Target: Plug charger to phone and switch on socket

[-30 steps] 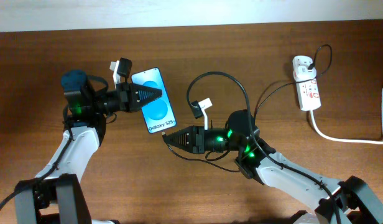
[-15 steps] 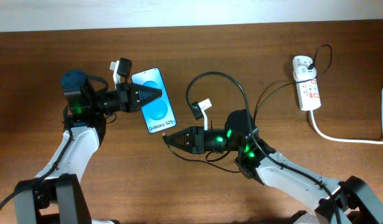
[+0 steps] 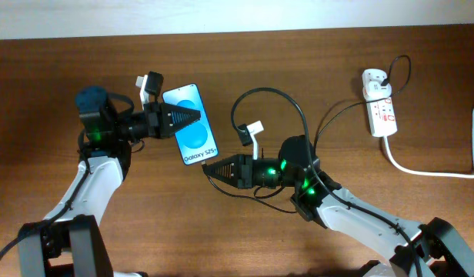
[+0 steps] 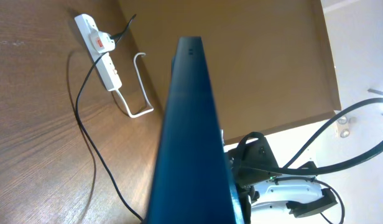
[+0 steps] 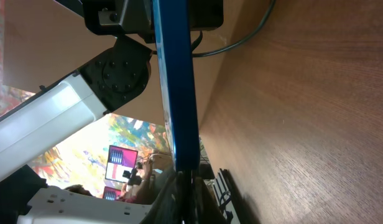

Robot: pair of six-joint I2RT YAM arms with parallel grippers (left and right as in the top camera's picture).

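Steadying the phone (image 3: 192, 131), clamped edgewise by the left gripper (image 3: 197, 116), the charger (image 3: 272, 91) tip pinched in the right gripper (image 3: 207, 171), just beside the phone's lower edge, should be squared up and pushed straight in.

Brown wood-grain table (image 3: 314, 61) is filling almost the whole overhead view, with 1 pale strip (image 3: 221, 15) running along its far edge. In the left wrist view, a white background (image 4: 365, 62) is showing past the table edge. In the right wrist view, a multicoloured backdrop (image 5: 138, 134) is showing beyond the table, and a small lit screen (image 5: 122, 155) is glowing against it, too blurred to read.
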